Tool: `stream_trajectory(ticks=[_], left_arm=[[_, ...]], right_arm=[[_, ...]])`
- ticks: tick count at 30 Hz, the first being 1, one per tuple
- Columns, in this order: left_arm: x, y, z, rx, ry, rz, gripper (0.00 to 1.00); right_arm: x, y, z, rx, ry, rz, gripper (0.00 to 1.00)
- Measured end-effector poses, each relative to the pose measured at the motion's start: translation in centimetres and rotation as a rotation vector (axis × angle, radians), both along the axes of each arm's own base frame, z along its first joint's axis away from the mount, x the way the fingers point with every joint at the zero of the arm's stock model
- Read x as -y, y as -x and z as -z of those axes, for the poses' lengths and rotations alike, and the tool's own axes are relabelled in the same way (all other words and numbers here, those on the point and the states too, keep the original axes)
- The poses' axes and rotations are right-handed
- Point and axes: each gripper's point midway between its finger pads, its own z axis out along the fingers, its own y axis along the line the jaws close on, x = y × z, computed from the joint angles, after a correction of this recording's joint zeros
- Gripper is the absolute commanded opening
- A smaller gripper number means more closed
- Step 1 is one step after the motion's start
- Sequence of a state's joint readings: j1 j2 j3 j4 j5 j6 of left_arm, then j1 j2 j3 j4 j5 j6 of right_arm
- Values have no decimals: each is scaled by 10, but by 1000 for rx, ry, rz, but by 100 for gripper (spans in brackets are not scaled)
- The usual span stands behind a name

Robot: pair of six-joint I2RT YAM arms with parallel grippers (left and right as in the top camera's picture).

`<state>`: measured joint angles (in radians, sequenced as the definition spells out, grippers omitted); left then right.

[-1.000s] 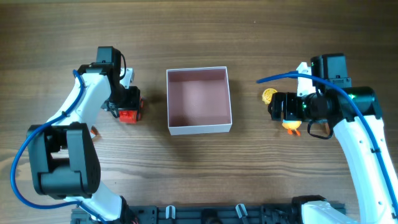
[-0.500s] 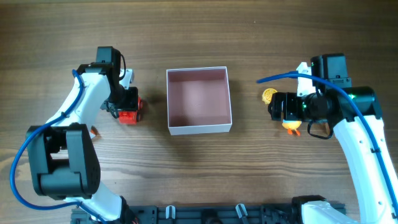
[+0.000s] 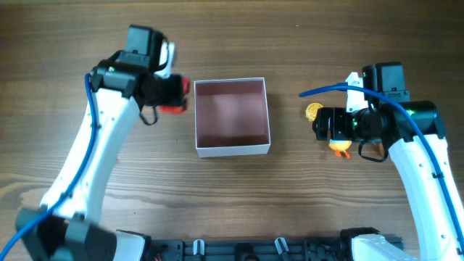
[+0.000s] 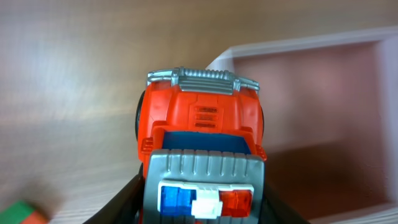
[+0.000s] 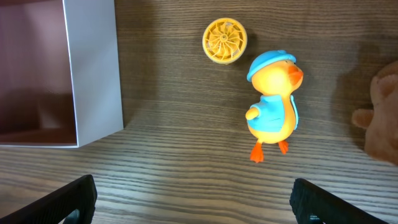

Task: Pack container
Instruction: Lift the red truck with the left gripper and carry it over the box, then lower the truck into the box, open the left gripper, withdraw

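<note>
Clutching one truck (image 4: 202,134), left gripper (image 3: 169,93), right gripper (image 5: 193,186) released, one container (image 3: 232,151), one duck (image 5: 273,102)

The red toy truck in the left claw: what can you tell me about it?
The toy truck looks like glossy plastic: red body, silver grille and roof, a blue, white and red light bar, black wheels. The left claw grips its sides, apparently holding it off the table, nose toward the corner of the pink-lined box. Nothing else touches it.
</note>
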<state>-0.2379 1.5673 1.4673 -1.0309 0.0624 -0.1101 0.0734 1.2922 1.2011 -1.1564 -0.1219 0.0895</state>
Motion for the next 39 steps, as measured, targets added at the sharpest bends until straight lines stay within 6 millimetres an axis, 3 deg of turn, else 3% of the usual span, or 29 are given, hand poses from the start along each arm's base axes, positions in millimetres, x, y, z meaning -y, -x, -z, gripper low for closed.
stream_trajectory(ticks=[3,6,9,13,17,23,25,28,31,32,35,39], left_arm=[[40,-3,-36,108,97,-6,4],[71,3,-35,99,139,17,4],[92,6,-15,42,138,33,4],[102,-1,41,-94,88,11,4],[104,-17,82,-145,64,-21,4],[86,-29,110,-145,-46,-70,6],[80,-30,118,-147,-81,-82,23],[76,-32,120,-144,-101,-96,31],[72,-33,120,-140,-112,-102,74],[72,-33,120,-139,-116,-101,81],[71,-34,120,-138,-116,-110,93],[71,-34,120,-138,-114,-116,95]], right_arm=[[0,0,0,0,0,0,100],[0,0,0,0,0,0,100],[0,0,0,0,0,0,100],[0,1,0,-3,0,0,100],[0,1,0,-4,0,0,100],[0,1,0,-4,0,0,100],[0,1,0,-4,0,0,100],[0,1,0,-4,1,0,100],[0,1,0,-4,1,0,100],[0,1,0,-4,0,0,100],[0,1,0,-4,0,0,100],[0,1,0,-4,1,0,100]])
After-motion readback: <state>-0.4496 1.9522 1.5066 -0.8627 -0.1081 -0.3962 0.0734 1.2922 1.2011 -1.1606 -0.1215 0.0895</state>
